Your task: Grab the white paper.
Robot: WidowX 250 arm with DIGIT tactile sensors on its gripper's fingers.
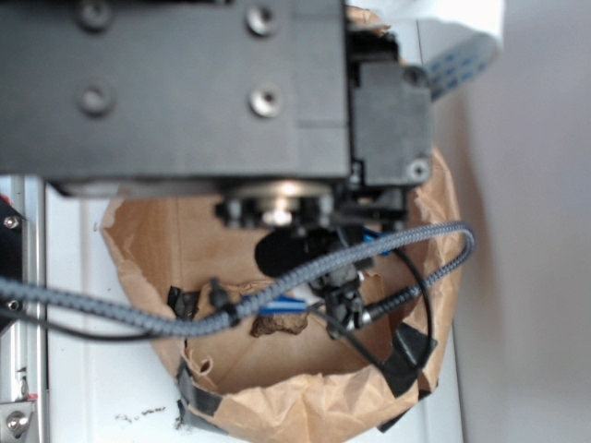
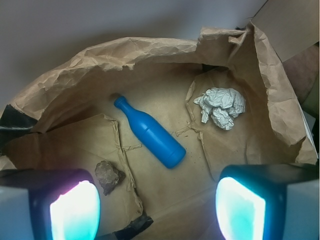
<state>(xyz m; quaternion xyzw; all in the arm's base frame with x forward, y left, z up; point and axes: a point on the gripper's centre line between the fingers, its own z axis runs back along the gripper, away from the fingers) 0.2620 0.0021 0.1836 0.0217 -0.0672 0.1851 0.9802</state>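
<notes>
The white paper (image 2: 220,106) is a crumpled off-white wad lying on the floor of the open brown paper bag (image 2: 150,55), at its upper right in the wrist view. My gripper (image 2: 157,210) hangs above the bag's near side with its jaws wide apart and nothing between them. The wad lies well ahead and to the right of the jaws. The two fingers (image 2: 75,212) glow cyan at the bottom of that view. In the exterior view the arm's black body (image 1: 212,83) covers most of the bag (image 1: 277,388), and the wad is hidden.
A blue bottle (image 2: 149,132) lies on its side in the middle of the bag. A small brown rock-like lump (image 2: 108,176) sits near the left finger. The bag's crumpled walls rise all round. Cables (image 1: 231,309) cross the bag in the exterior view.
</notes>
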